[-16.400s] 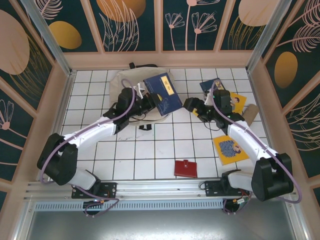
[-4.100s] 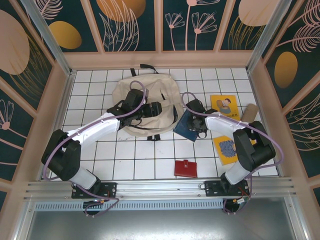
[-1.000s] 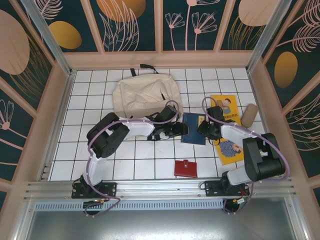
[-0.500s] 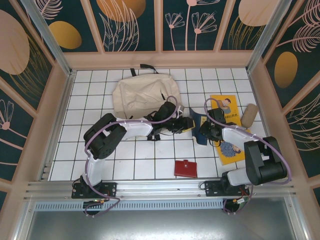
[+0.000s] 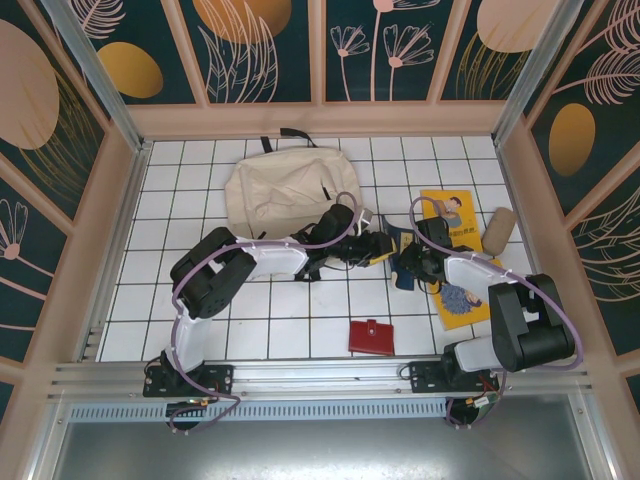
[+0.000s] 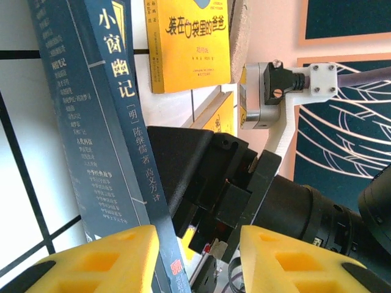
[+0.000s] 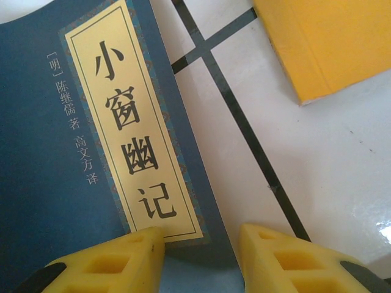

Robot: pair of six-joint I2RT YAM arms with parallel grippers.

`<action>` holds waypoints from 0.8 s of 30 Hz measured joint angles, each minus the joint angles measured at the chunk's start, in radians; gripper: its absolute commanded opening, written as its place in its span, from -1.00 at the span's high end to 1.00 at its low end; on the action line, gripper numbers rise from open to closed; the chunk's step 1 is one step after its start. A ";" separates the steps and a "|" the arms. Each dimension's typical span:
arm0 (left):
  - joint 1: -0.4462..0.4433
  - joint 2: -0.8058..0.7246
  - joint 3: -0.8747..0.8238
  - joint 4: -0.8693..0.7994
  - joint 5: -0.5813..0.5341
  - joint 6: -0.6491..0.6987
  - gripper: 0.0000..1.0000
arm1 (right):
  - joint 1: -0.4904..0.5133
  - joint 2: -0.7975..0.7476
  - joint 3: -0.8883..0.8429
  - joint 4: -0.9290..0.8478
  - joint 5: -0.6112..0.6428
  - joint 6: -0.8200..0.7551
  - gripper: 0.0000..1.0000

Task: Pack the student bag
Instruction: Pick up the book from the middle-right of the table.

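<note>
Cream fabric student bag (image 5: pixel 285 190) (black straps (image 5: pixel 290 132))

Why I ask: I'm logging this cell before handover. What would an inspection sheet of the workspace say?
Surface: white tiled table, no damage seen.
Job's things: large beige fabric backpack at the far side, unheld.
Clutter: dark blue book at centre-right; two yellow books and tan cylindrical pouch at right; small red wallet near the front.
Grippers: left gripper and right gripper both open at the blue book.
Cables: purple cables along both arms, no snag seen.
Surroundings: leaf-patterned wooden-framed wall panels.
</note>
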 measured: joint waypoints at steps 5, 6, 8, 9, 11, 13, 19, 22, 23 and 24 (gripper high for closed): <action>0.000 0.027 0.002 -0.009 -0.027 -0.027 0.18 | -0.003 -0.003 -0.009 0.023 -0.029 0.004 0.27; 0.000 0.031 0.001 -0.012 -0.032 -0.034 0.19 | -0.005 -0.003 -0.012 0.031 -0.042 0.004 0.28; 0.000 0.031 -0.008 -0.018 -0.047 -0.038 0.19 | -0.006 -0.003 -0.019 0.050 -0.070 0.003 0.29; 0.000 0.031 -0.010 -0.021 -0.054 -0.038 0.19 | -0.006 -0.003 -0.020 0.055 -0.083 0.003 0.30; 0.001 0.030 -0.018 -0.030 -0.072 -0.037 0.20 | -0.004 0.000 -0.020 0.063 -0.130 0.003 0.31; 0.006 0.030 -0.025 -0.047 -0.084 -0.030 0.25 | 0.000 0.007 -0.020 0.067 -0.162 0.002 0.31; 0.016 0.030 -0.032 -0.098 -0.098 0.000 0.55 | 0.000 0.013 -0.020 0.074 -0.180 -0.004 0.31; 0.017 0.030 -0.032 -0.117 -0.105 0.016 0.67 | 0.000 0.013 -0.018 0.072 -0.180 -0.004 0.30; 0.018 0.028 -0.032 -0.127 -0.108 0.023 0.72 | 0.000 0.013 -0.017 0.070 -0.180 -0.005 0.29; 0.018 0.026 -0.032 -0.137 -0.113 0.030 0.76 | 0.000 0.013 -0.015 0.067 -0.180 -0.005 0.27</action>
